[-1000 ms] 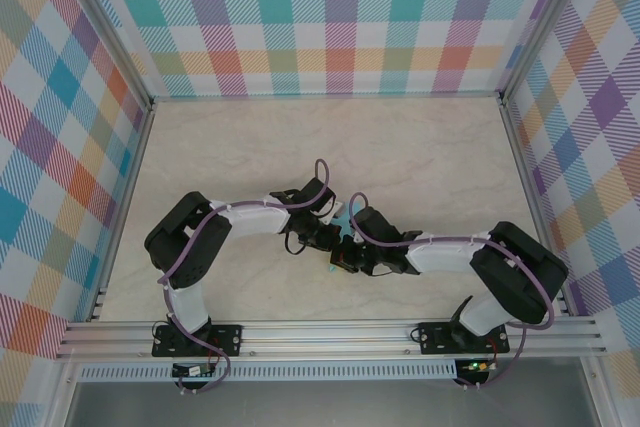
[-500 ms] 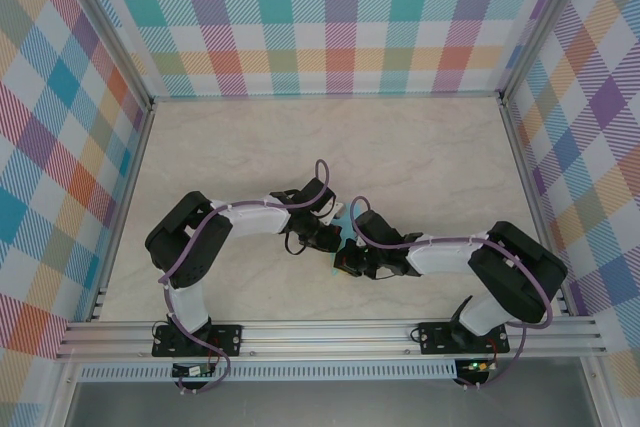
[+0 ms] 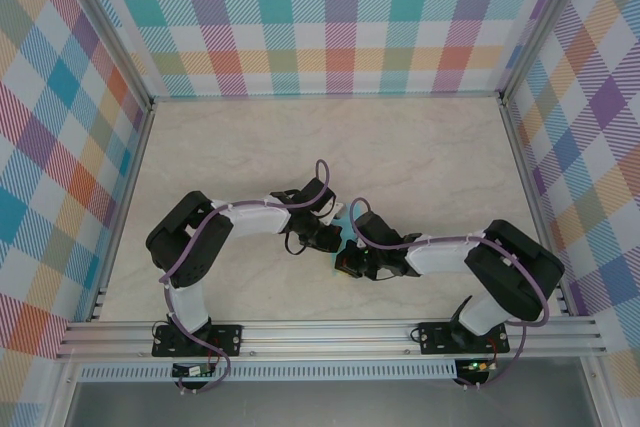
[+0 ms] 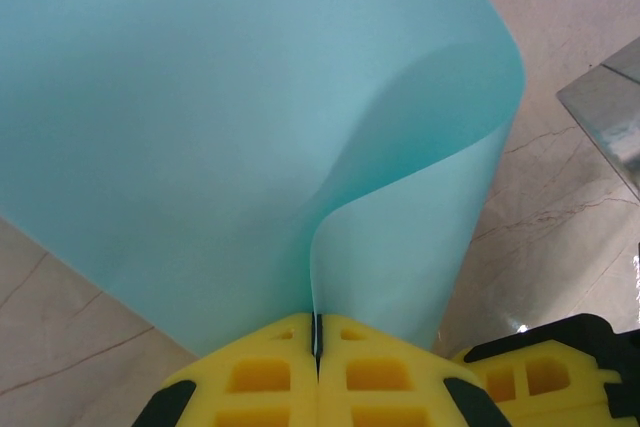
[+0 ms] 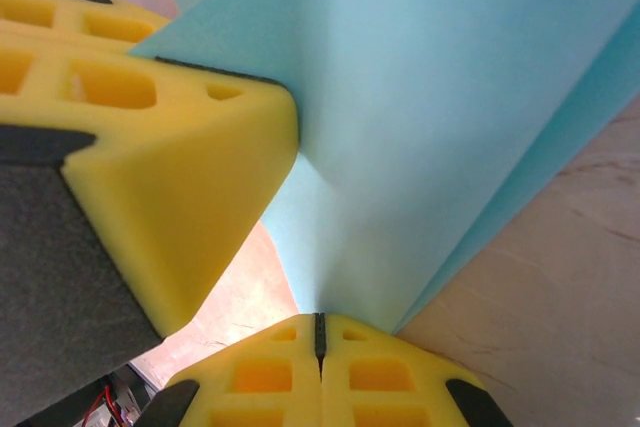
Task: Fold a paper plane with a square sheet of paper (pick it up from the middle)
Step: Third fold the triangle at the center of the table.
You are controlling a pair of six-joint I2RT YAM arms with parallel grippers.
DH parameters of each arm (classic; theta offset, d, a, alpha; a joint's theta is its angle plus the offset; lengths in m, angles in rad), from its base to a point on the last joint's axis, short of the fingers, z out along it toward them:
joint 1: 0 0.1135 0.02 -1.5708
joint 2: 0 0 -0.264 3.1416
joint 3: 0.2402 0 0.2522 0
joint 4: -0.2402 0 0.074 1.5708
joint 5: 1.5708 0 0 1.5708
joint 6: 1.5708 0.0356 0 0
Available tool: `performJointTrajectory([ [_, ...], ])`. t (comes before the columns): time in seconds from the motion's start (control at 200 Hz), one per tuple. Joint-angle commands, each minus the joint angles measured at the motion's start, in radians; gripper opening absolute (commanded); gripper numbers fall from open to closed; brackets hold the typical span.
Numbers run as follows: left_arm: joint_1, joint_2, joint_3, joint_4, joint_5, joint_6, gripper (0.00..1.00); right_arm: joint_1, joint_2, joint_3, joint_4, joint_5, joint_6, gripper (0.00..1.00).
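Note:
The square sheet of paper [image 4: 230, 117] is plain teal and bends into a soft curl above the table. My left gripper [image 4: 317, 321] is shut on one edge of it, its yellow pads [image 4: 260, 377] pressed together with the sheet between them. My right gripper [image 5: 320, 321] is shut on another edge of the same paper [image 5: 430, 117]. In the top view both grippers meet mid-table, left gripper [image 3: 330, 237] and right gripper [image 3: 349, 259] almost touching, with a sliver of the paper [image 3: 342, 218] showing between them. A left finger [image 5: 170, 157] looms close in the right wrist view.
The pale marble-patterned table [image 3: 420, 162] lies under both arms, with checked walls on three sides. An aluminium rail [image 3: 330, 332] runs along the near edge by the arm bases. A right finger [image 4: 540, 377] sits close at the lower right of the left wrist view.
The right arm has moved slightly toward the near edge. Both grippers stay shut on the paper, close together.

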Motion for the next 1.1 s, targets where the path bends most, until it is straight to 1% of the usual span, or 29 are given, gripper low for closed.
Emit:
performJointTrajectory([
  [0.0,0.000,0.046,-0.006,-0.041,0.003,0.019,0.04,0.005,-0.037,-0.006,-0.061,0.030,-0.019,0.00],
  [0.075,0.000,0.047,-0.005,-0.042,0.004,0.019,0.04,0.005,-0.070,0.007,-0.082,0.025,-0.029,0.00],
  [0.165,0.000,0.047,-0.004,-0.043,0.003,0.020,0.04,0.006,-0.078,0.004,-0.030,-0.010,-0.022,0.00],
  [0.37,-0.003,0.049,-0.003,-0.042,0.004,0.019,0.04,0.010,-0.001,0.019,0.061,-0.072,-0.006,0.00],
  [0.545,-0.002,0.052,-0.004,-0.041,0.004,0.018,0.04,0.020,0.056,-0.022,0.078,-0.047,0.012,0.00],
  [0.65,-0.002,0.056,-0.003,-0.039,0.006,0.018,0.04,0.020,0.060,-0.063,0.072,-0.016,0.015,0.00],
  [0.735,-0.004,0.059,-0.003,-0.042,0.008,0.020,0.04,0.020,0.033,-0.059,0.050,-0.015,0.011,0.00],
  [0.87,-0.003,0.059,-0.002,-0.042,0.006,0.022,0.04,0.020,-0.063,-0.025,-0.026,0.007,-0.023,0.00],
  [0.96,-0.003,0.059,-0.003,-0.042,0.006,0.022,0.04,0.019,-0.077,-0.009,0.003,-0.023,-0.035,0.00],
  [1.095,-0.004,0.061,-0.002,-0.045,0.006,0.024,0.04,0.020,-0.008,-0.002,0.087,-0.074,-0.019,0.00],
])
